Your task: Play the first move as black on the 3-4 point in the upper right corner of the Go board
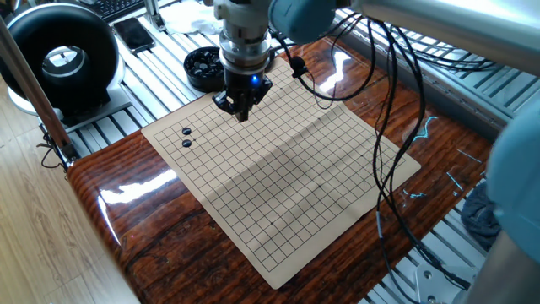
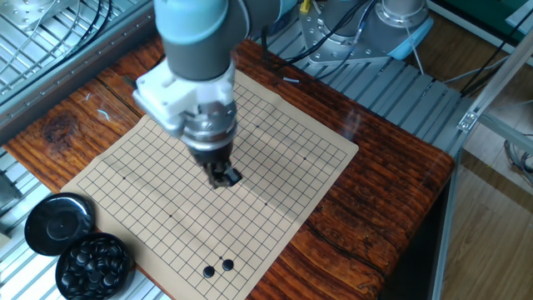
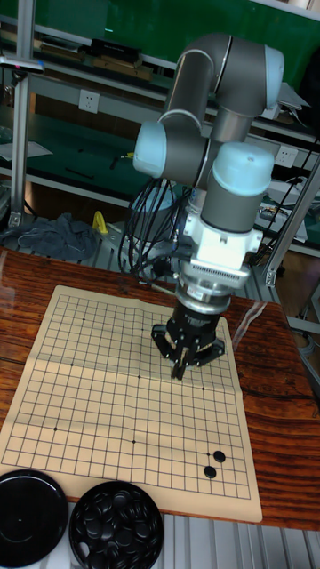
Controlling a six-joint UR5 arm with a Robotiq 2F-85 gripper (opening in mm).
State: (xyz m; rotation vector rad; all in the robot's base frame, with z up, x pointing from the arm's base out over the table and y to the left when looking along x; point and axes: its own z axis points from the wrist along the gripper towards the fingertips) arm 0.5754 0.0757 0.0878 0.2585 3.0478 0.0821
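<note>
My gripper [image 2: 224, 177] hangs above the middle of the paper Go board [image 2: 275, 125], fingers pinched together; a small black stone seems held at the tips, hard to tell from the dark fingers. In the tall fixed view the gripper [image 3: 184, 365] is right of the board's centre. The 3-4 point [image 2: 316, 154] in the upper right corner is a bare crossing, well away from the gripper. Two black stones [image 1: 186, 138] lie side by side near another corner, also seen as stones [image 3: 214, 464] at the lower right.
A round bowl of black stones [image 2: 93, 263] and its black lid [image 2: 57, 222] stand off the board's near edge. Cables [image 1: 380, 127] hang from the arm over the board's far side. The board lies on a glossy wooden tabletop [image 1: 143, 203].
</note>
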